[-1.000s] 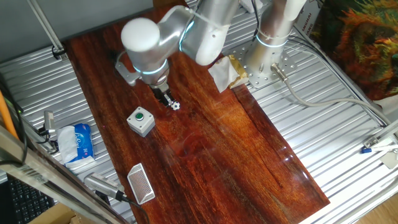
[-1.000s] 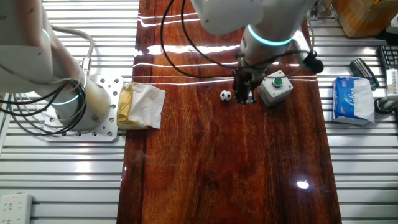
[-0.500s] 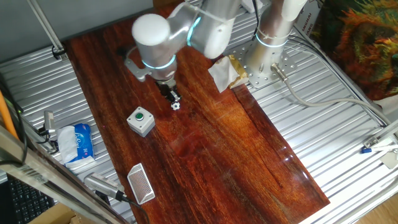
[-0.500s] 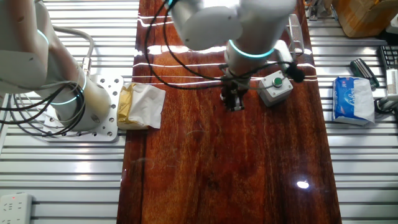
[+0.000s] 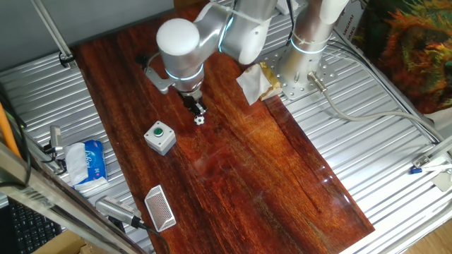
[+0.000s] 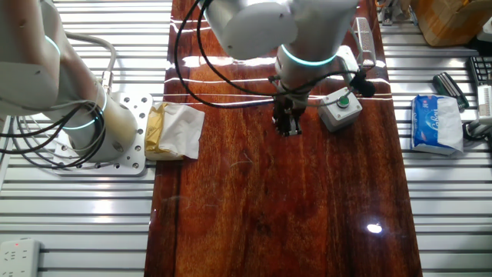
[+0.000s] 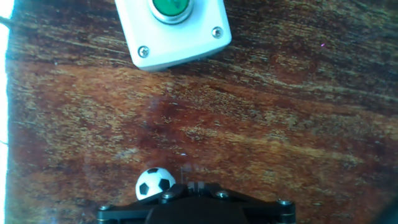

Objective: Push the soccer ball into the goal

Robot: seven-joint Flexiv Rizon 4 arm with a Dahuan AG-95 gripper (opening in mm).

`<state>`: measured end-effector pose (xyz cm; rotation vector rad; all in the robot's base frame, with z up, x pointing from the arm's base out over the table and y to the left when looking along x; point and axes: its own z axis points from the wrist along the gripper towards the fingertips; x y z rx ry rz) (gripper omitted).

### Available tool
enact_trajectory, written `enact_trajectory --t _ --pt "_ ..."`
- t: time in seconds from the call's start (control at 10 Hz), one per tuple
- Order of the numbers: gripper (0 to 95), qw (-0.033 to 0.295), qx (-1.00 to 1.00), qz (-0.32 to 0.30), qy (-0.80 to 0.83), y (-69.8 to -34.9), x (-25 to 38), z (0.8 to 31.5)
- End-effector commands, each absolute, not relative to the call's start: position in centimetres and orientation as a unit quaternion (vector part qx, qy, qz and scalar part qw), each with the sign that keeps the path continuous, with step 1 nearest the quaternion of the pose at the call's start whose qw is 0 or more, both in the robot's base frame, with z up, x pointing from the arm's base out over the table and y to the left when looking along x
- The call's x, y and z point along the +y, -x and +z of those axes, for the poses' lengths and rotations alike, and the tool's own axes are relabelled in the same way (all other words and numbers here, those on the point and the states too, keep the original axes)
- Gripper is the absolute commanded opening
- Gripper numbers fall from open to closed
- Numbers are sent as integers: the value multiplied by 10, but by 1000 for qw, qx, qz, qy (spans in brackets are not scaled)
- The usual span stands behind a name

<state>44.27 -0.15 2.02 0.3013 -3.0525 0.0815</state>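
The soccer ball (image 5: 199, 120) is a tiny white ball with black patches on the dark wooden table. In the hand view the soccer ball (image 7: 155, 184) lies just left of my fingertips, touching or nearly touching them. My gripper (image 5: 195, 108) is shut and empty, with its tips low over the table right beside the ball. In the other fixed view my gripper (image 6: 288, 128) hides the ball. The goal (image 5: 159, 208), a small white frame with mesh, stands at the table's near left edge, and it also shows in the other fixed view (image 6: 364, 40).
A grey button box (image 5: 160, 137) with a green button stands between the ball and the goal; it also shows in the hand view (image 7: 173, 28). A crumpled paper packet (image 5: 256, 81) lies by the arm's base. A blue tissue pack (image 5: 89, 161) lies off the wooden board.
My gripper moved away from the button box, across to the ball's far side, and now covers it in the other fixed view. The ball has barely moved.
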Motion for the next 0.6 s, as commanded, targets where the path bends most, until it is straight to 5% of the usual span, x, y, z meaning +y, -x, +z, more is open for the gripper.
enact_trajectory --t 0.1,0.6 --pt "0 35 -996 -9 -78 -445 1 19" --pt "0 30 -998 -7 -58 -450 18 10"
